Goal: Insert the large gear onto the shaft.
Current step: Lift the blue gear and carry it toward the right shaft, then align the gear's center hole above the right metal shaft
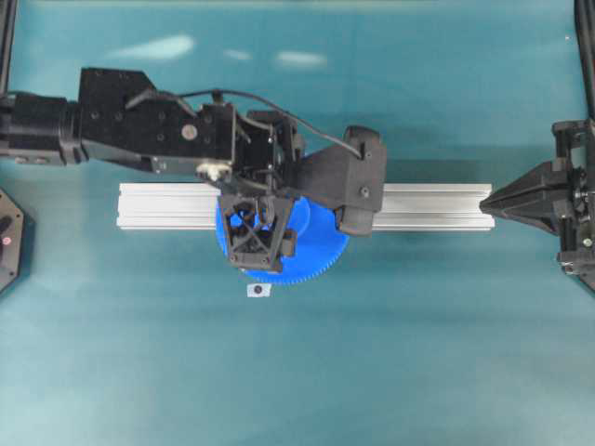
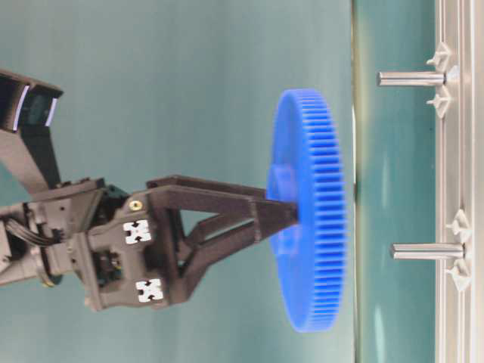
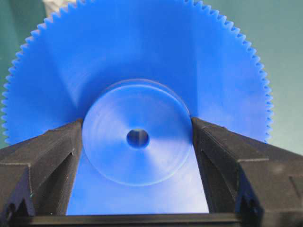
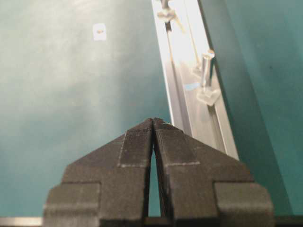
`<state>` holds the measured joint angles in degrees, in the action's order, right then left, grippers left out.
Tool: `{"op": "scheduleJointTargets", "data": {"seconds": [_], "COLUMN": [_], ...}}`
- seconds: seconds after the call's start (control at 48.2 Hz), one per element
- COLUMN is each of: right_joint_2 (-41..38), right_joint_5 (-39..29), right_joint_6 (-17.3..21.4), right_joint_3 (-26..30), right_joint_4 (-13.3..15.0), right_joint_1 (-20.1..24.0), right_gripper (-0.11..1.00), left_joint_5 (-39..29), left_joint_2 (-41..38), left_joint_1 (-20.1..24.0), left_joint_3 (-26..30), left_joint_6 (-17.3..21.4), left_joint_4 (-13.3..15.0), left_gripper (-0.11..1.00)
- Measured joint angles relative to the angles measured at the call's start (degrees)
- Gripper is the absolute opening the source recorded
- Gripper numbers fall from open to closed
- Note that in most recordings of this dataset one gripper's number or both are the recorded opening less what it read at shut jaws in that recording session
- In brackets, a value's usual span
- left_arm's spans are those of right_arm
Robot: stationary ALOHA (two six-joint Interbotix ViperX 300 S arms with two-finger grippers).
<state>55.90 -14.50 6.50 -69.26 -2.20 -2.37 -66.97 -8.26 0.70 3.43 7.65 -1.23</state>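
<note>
The left gripper [image 3: 138, 142] is clamped on the large gear [image 3: 142, 61], one black finger [image 3: 47, 156] pressed against the raised hub at nine o'clock and the other at three o'clock, the small bore visible between them. In the table-level view (which shows the scene turned on its side) the gear hangs clear of the bench [image 2: 393, 189], its face toward the aluminium rail [image 2: 454, 151] and its lower half opposite the shaft [image 2: 423, 250]; a second pin [image 2: 412, 78] stands farther along the rail. From overhead, the gear overlaps the rail's near edge. The right gripper [image 4: 152, 124], fingers together with nothing between them, sits at the rail's three o'clock end.
</note>
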Motion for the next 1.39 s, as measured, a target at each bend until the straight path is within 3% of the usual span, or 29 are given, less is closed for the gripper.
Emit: {"op": "scheduleJointTargets", "data": {"seconds": [0.56, 0.913, 1.39], "right_joint_2": [0.62, 0.97, 2.02], "right_joint_5": [-1.23, -1.23, -1.23], "right_joint_6": [0.0, 0.0, 0.0], "right_joint_3": [0.0, -0.26, -0.88], "right_joint_4": [-0.09, 0.0, 0.0], "right_joint_1": [0.0, 0.0, 0.0], "right_gripper": [0.09, 0.09, 0.09], "left_joint_5": [-1.67, -2.2, -2.29], "left_joint_2": [-6.5, -12.92, -18.81], "left_joint_1": [3.25, 3.96, 4.92], "left_joint_3": [9.76, 16.96, 20.92], "left_joint_6": [7.03, 7.56, 7.82], "left_joint_4": [0.09, 0.0, 0.0], "left_gripper": [0.76, 0.76, 0.76]}}
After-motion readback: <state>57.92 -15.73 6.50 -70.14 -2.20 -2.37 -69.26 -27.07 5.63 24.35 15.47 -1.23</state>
